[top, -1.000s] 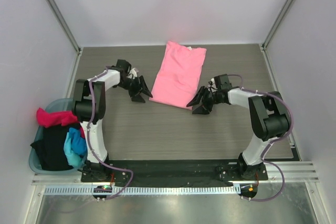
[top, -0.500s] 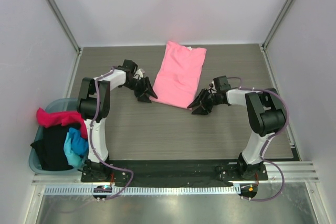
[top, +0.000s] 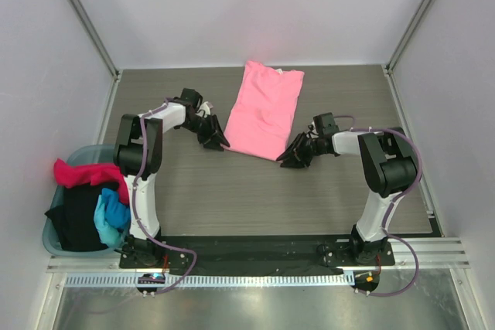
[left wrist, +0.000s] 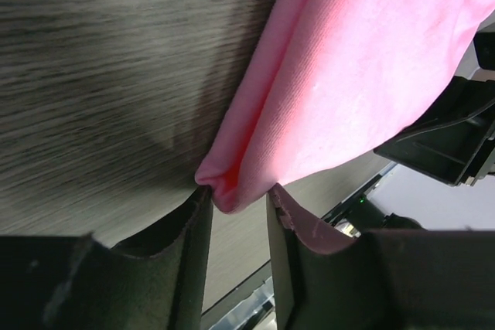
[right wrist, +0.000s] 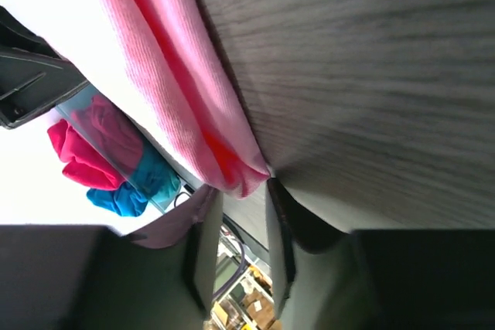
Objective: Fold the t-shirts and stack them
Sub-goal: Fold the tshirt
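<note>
We saw the large light pink cloth t-shirt point(top: 263, 110) lying folded lengthwise into a long strip on the grey wood-grain table point(top: 232, 191), toward its far middle. The left gripper point(top: 216, 139) sat low at the strip's near left corner. In the wrist view its black fingers point(left wrist: 182, 253) stood part-way apart with the folded corner between their tips. The right gripper point(top: 287, 161) sat at the near right corner, its jaws narrowly apart with that corner at their mouth. We could not tell whether either had the cloth pinched. A magenta t-shirt point(top: 77, 173), a black t-shirt point(top: 76, 220) and a bright blue t-shirt point(top: 110, 214) lay heaped in the teal plastic basket point(top: 52, 239) beside the table's left edge, well apart from the pink one.
</note>
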{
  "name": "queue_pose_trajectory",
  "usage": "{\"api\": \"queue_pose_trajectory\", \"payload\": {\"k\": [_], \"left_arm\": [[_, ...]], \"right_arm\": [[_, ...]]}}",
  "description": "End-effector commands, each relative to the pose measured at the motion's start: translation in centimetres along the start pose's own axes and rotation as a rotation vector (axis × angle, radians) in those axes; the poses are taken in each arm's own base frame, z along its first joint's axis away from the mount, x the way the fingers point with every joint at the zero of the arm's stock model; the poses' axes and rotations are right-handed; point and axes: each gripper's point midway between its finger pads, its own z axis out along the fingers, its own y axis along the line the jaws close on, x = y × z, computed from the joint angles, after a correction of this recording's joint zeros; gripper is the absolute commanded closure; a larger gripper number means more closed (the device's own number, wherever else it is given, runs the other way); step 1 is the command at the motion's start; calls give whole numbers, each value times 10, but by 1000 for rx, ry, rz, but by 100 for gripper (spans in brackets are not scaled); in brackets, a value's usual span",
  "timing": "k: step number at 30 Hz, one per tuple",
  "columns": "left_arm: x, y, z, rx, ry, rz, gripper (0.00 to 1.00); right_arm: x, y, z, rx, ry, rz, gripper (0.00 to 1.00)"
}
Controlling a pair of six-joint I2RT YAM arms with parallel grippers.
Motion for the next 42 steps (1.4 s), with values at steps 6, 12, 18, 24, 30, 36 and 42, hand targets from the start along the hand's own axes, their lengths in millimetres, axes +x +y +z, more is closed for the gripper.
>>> {"api": "queue_pose_trajectory", "payload": {"k": [6, 12, 18, 24, 30, 36, 42], "left_arm": [[-9, 3, 4, -7, -32, -2, 87], [-8, -12, -10, 36, -73, 15, 100], [15, -33, -38, 93, -91, 35, 100], [41, -50, -52, 123, -109, 81, 100], [75, -71, -64, 165, -124, 139, 100], [101, -65, -77, 160, -128, 157, 100], [103, -72, -89, 176, -159, 184, 100]], "right_arm": [[-16, -2, 9, 19, -55, -12, 95], [-11, 8, -10, -24, -66, -39, 98], [6, 8, -50, -63, -68, -89, 98], [36, 6, -80, -105, -69, -142, 99], [57, 3, -97, -118, -80, -201, 98], [71, 12, -122, -124, -111, -306, 99], [64, 26, -140, -126, -165, -382, 98]]}}
